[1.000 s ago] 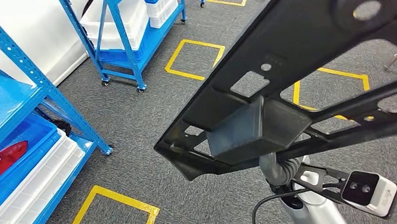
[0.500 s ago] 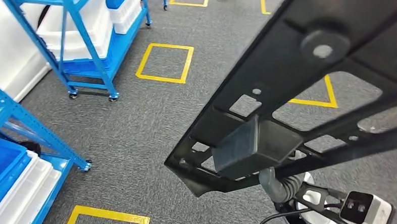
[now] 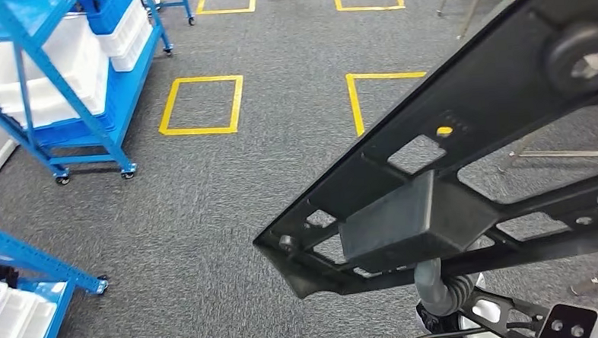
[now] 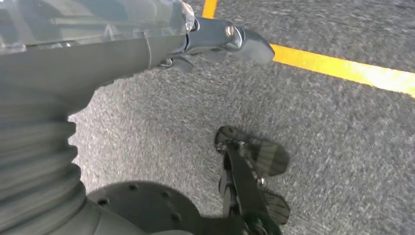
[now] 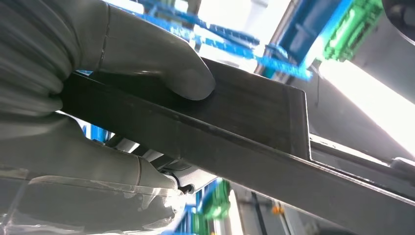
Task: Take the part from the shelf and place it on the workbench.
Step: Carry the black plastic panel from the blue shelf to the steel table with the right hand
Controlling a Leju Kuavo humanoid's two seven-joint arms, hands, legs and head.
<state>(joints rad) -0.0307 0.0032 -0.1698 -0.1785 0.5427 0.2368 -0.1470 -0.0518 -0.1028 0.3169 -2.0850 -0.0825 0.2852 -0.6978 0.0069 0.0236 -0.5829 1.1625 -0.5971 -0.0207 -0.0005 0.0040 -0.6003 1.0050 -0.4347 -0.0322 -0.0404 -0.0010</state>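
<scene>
item: black frame part (image 3: 463,169), long flat moulded piece with cut-out windows, a boxy block on its underside and a round boss near its far end. location: off the shelf, carried in the air close under the head camera, crossing the head view from lower centre to upper right, above the grey carpet floor (image 3: 228,187).

holder: right robot hand (image 5: 98,83), thumb pressed over one flat edge of the part and fingers wrapped under it in the right wrist view; i read this as a firm clamp on the part.

left robot hand (image 4: 215,39): hangs low over the carpet beside a yellow floor line (image 4: 342,68); a finger sticks out with nothing seen in it, but i cannot tell whether the hand is spread or curled.

step in hand: i judge it the carry leg, between pick-up and set-down. only part of a steel counter in the head view, at upper right, so the next move calls for me to bring the counter fully into sight, then approach with the long part held level and clear of the racks.

containers: blue wheeled rack (image 3: 56,80), upper left, holding white bins (image 3: 44,73) and a blue crate (image 3: 110,13); contents not visible. a second blue rack (image 3: 26,261) at lower left with a white bin (image 3: 13,326), apparently empty, though the view is partial.
</scene>
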